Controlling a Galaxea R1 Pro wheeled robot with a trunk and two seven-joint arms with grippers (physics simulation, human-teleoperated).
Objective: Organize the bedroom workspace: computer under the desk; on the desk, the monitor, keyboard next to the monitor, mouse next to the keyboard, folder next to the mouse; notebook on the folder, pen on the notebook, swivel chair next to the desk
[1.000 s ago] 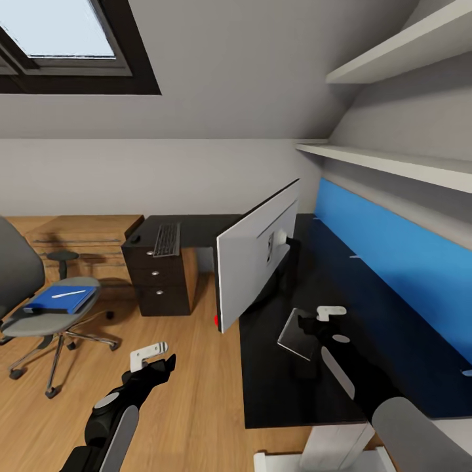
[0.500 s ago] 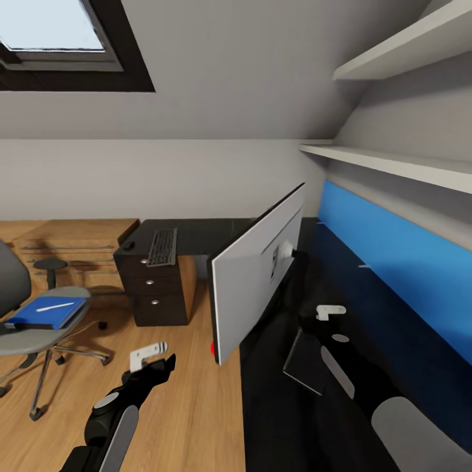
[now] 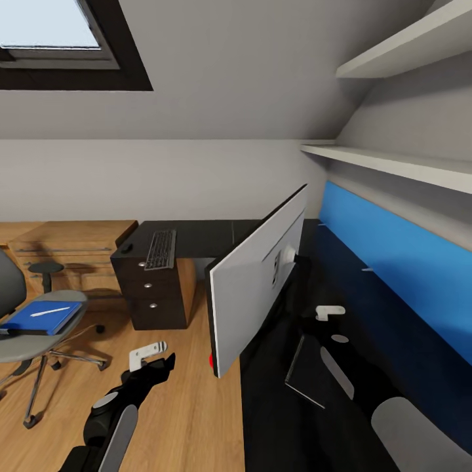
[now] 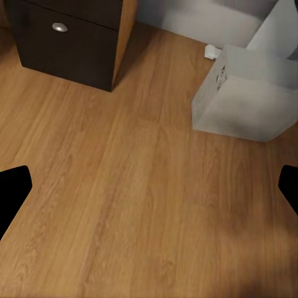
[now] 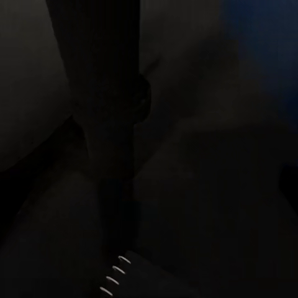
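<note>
- Glossy black tabletop (image 3: 196,235) carries the monitor (image 3: 252,282), which stands tilted with its silvery-white back showing and a red light at its lower corner, overhanging the tabletop's edge.
- Beyond the monitor, the keyboard (image 3: 161,248) lies on the tabletop above the black drawer unit (image 3: 149,295), with the mouse (image 3: 126,248) just beside the keyboard.
- Well apart from the monitor, across the wood floor (image 3: 190,406), the swivel chair (image 3: 26,334) bears the blue folder (image 3: 39,318) on its seat; the white pen (image 3: 50,311) lies on top of it.
- The left tool (image 3: 157,359) hangs over the floor near the monitor's lower corner, its black fingertips (image 4: 12,192) spread wide apart and empty.
- In the left wrist view, the computer (image 4: 243,93) stands on the floor near the drawer unit.
- The right tool (image 3: 313,326) sits over the tabletop just behind the monitor; whether its fingers are apart or together I cannot tell, the right wrist view being too dark.
</note>
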